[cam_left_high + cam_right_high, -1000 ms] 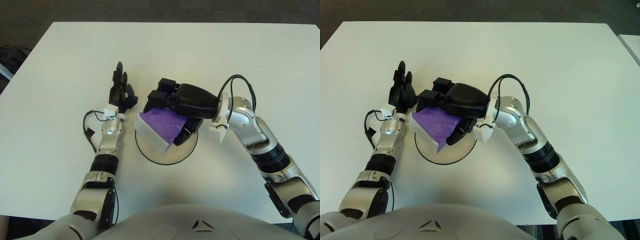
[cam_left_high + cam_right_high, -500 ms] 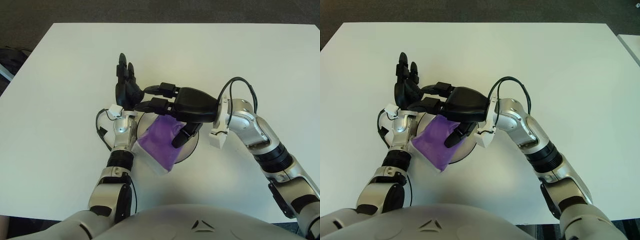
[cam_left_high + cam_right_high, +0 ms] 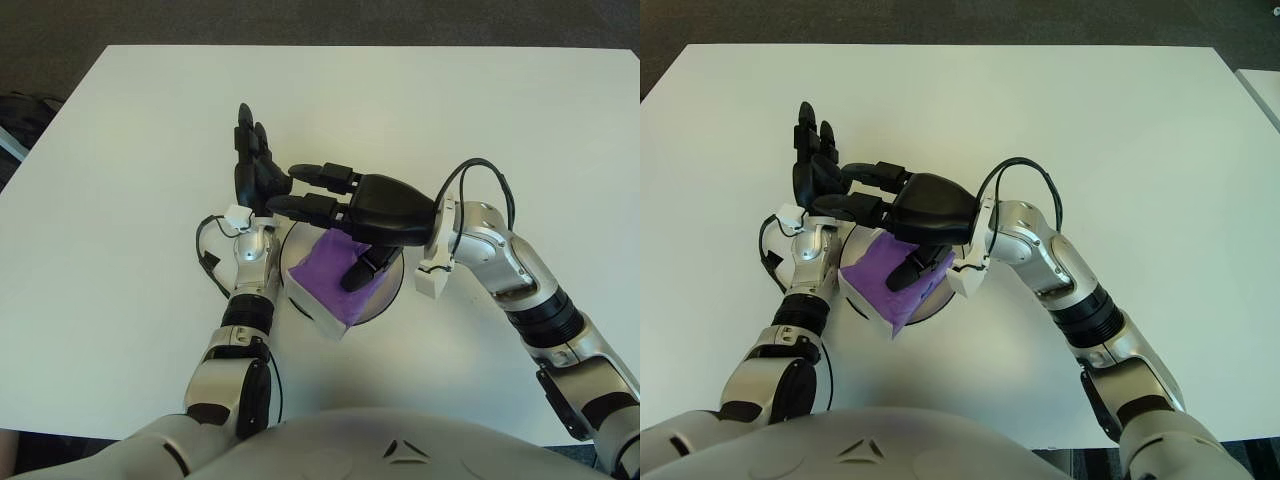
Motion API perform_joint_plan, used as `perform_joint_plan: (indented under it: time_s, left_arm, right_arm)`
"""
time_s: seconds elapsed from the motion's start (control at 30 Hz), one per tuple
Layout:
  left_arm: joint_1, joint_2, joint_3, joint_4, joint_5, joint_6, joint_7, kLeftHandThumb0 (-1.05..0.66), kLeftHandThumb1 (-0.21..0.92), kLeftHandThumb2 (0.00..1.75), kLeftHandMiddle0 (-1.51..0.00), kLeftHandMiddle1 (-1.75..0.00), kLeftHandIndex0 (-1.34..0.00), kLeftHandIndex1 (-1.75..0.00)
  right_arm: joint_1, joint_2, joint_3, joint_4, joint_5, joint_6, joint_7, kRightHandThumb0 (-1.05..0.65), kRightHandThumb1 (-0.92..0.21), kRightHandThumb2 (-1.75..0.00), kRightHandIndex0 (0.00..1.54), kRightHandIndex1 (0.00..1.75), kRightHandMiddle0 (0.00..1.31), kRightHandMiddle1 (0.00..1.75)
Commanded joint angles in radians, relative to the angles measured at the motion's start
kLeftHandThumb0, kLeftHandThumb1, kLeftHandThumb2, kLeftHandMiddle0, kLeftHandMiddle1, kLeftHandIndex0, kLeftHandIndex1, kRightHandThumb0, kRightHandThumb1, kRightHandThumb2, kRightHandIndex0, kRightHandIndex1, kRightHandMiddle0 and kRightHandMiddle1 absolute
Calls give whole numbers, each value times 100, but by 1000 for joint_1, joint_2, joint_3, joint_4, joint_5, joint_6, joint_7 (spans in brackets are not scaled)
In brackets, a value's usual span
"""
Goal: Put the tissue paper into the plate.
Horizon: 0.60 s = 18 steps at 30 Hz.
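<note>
Now, on the white table point(image 3: 520, 120), the purple tissue paper pack point(image 3: 335, 285) lies on the round white plate point(image 3: 390, 290), which shows only as an arc of dark-edged rim around the pack. The pack sits tilted, its near-left corner reaching past the plate's rim toward the robot's body, with a pale edge showing along its left and lower sides. The right hand point(image 3: 365, 215) is over the plate — black, palm down, reaching in from the robot's right. Two of its fingers point(image 3: 318, 175) stretch out level to the left, parted from each other and past the far-left part of the plate; the thumb point(image 3: 358, 274) points down and rests on the purple top of the pack. Nothing is pinched between them: the hand looks spread, fingers extended, with only the thumb in contact. A black cable point(image 3: 470, 175) loops above the right wrist, and a small white block point(image 3: 432, 278) hangs beneath the silver forearm, just beside the plate's right rim. The left hand point(image 3: 255, 170) stands just beyond the plate's far-left side, fingers pointing up and away, straight and loosely spread, holding nothing — its palm close against the tips of the right hand's outstretched fingers, though whether they touch cannot be told. The left forearm point(image 3: 252, 268) runs along the plate's left side, close beside the pack's pale edge.
</note>
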Motion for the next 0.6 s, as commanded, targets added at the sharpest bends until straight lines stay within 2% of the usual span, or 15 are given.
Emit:
perform_joint_plan:
  time_s: [0.0, 0.57]
  left_arm:
    - [134, -49, 1, 127, 11, -9, 47, -79, 92, 113, -5, 0, 0, -28]
    - [165, -51, -11, 90, 52, 8, 90, -77, 92, 113, -5, -1, 0, -30]
  right_arm:
    - [9, -4, -3, 6, -9, -5, -8, -92, -92, -84, 0, 0, 0, 0]
    - [-2, -13, 4, 5, -7, 2, 21, -91, -92, -83, 0, 0, 0, 0]
